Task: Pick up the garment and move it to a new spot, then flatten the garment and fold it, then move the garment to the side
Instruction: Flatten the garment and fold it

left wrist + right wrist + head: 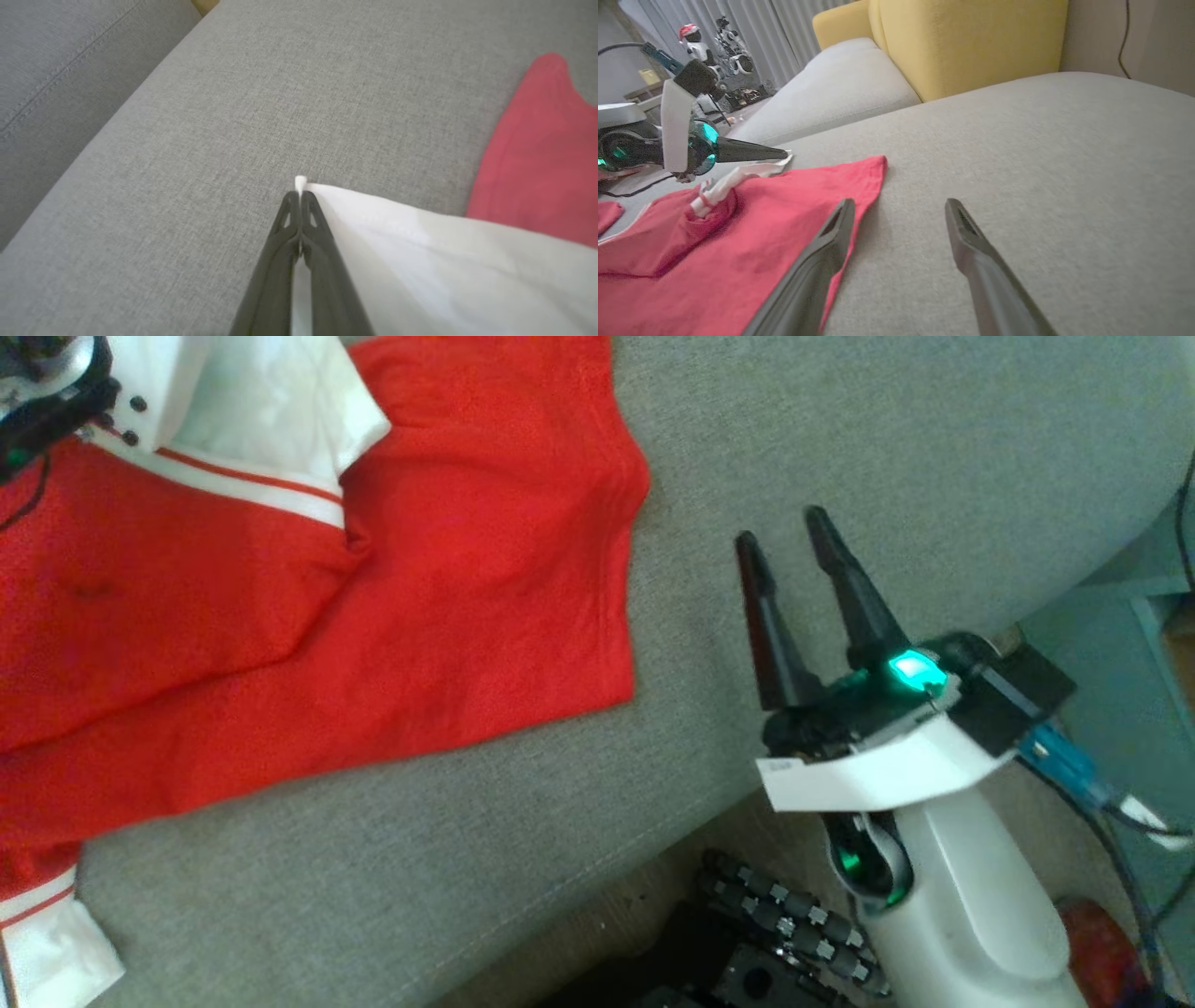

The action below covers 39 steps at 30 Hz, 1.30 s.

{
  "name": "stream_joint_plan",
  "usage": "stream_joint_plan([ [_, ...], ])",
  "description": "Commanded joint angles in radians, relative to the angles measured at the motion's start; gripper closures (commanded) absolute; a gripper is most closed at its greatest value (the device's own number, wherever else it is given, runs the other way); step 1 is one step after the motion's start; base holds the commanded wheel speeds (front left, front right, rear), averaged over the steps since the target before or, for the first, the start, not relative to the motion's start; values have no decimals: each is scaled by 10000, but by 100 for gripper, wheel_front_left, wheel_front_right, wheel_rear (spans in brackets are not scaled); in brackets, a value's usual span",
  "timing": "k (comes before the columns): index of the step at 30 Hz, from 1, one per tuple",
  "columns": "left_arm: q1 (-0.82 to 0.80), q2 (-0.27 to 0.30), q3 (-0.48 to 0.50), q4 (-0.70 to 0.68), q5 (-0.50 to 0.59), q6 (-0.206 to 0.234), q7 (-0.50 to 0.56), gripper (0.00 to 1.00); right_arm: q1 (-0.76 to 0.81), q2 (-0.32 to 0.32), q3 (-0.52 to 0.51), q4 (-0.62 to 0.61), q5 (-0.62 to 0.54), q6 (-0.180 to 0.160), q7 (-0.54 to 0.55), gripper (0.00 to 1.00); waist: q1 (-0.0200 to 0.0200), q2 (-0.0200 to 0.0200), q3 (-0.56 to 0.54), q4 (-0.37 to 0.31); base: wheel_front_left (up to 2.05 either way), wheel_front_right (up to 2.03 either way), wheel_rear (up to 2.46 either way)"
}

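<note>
My left claw (299, 198) is clamped on a white edge of the garment (448, 616); my right claw (782, 525) gapes empty beside its hem.

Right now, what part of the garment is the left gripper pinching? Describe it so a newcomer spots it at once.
On the grey sofa seat lies a red garment. One of its white sleeve ends sits at the head view's upper left, and the left gripper is shut on that sleeve end's pointed corner. Unlike the other striped white cuff, it lies beside the left arm's dark screws.
</note>
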Motion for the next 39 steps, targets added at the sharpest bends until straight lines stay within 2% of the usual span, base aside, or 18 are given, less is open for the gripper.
stream_joint_plan([
  [1,-397,297,381,-292,235,10,-140,100,-277,-12,240,-210,305,35,-44,0,-1,0,-92,101,0,0,0],
  [4,-373,280,379,-366,433,10,-515,100,-922,-12,230,533,899,35,-44,0,-1,0,-266,351,0,0,0],
  [7,-342,209,378,-348,524,10,-878,100,-1872,-12,537,1904,1498,35,-40,0,-1,0,-458,659,0,0,0],
  [8,-342,209,378,-348,524,10,-878,100,-1872,-12,537,1904,1498,35,-40,0,-1,0,-458,659,0,0,0],
  [12,-313,98,377,-240,430,10,-1270,100,-3497,-12,723,3939,2075,35,510,0,-1,0,-684,1090,0,0,0],
  [17,-289,121,377,-214,323,10,-1464,100,-5127,-12,899,5829,2534,35,1101,0,-1,0,-802,1462,0,0,0],
  [22,-165,128,376,-185,283,10,-1557,100,-5928,-12,1397,7067,3148,35,1338,0,-1,0,-857,1717,0,0,0],
  [27,-60,52,376,-142,314,10,-1548,100,-6433,-12,1761,7981,3431,35,1092,0,-1,0,-918,1815,0,0,0],
  [33,132,-57,376,-61,357,10,-1568,100,-6824,-12,2151,8667,3849,35,867,0,-1,0,-1097,1840,0,0,0],
  [35,181,-74,376,-32,354,10,-1574,100,-6897,-12,2335,8781,4025,35,880,20,-1,0,-1149,1838,0,0,0],
  [37,237,-91,376,-9,348,10,-1576,100,-6985,-12,2522,8937,4103,35,836,51,-1,0,-1204,1842,0,0,0],
  [39,296,-88,376,3,339,10,-1569,100,-7035,-12,2673,9013,4259,35,802,66,-1,0,-1246,1845,0,0,0],
])
